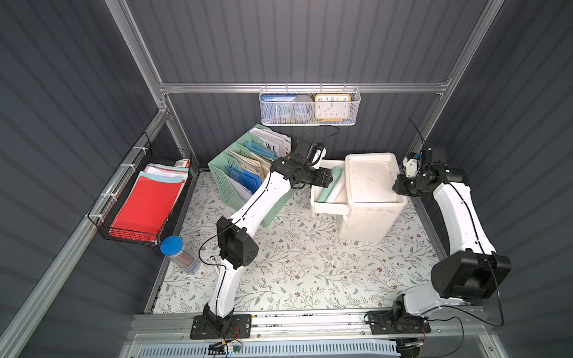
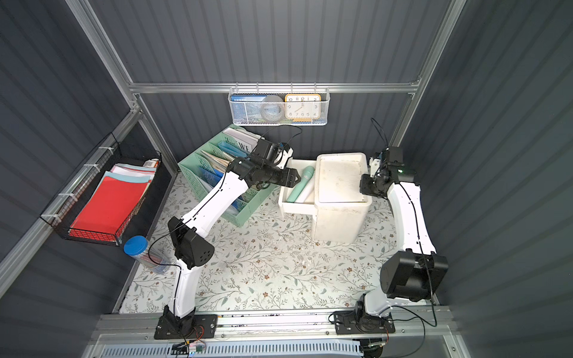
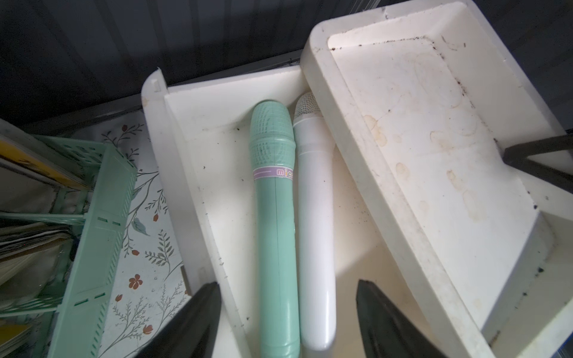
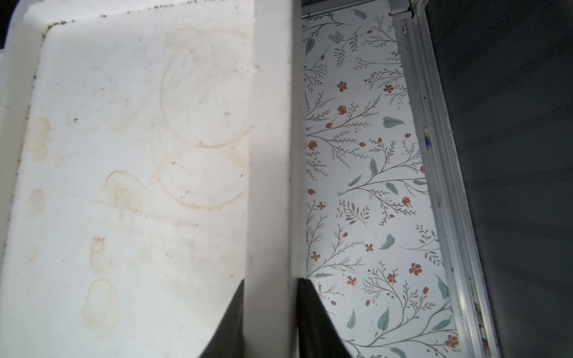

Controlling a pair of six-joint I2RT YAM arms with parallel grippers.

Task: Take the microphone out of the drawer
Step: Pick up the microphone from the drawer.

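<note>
- The green file organiser (image 1: 223, 173) stands left of my working area. It sits close beside the left arm's path, so I would lift straight up and not swing that way.
- My left gripper (image 3: 287, 282) hangs over the pulled-out drawer (image 3: 217, 186) with its jaws spread wide and nothing between them. It is above the contents and not touching anything.
- The green microphone (image 3: 274, 217) lies flat on the drawer floor, with its ribbed head towards the back wall.
- The white microphone (image 3: 316, 232) lies touching it on the cabinet side, its mesh head partly tucked under the unit's top edge.
- Both handles fall inside the span of my open jaws, the green one nearer the middle.
- I judge the drawer to be open far enough and the step in hand to be the reach for the pick. No grasp has been made.
- Next I need to descend onto the green handle and close across its width.
- I would shift slightly away from the white one first, so that one finger slots between the two and I don't pinch both together.
- The drawer unit (image 1: 369, 223) stands right of the drawer, its stained top tray bare.
- My right gripper (image 4: 272, 280) is clamped on the far rim of that tray, one finger on each side of the wall. I read this as bracing the unit, and I would hold that grip through the lift.
</note>
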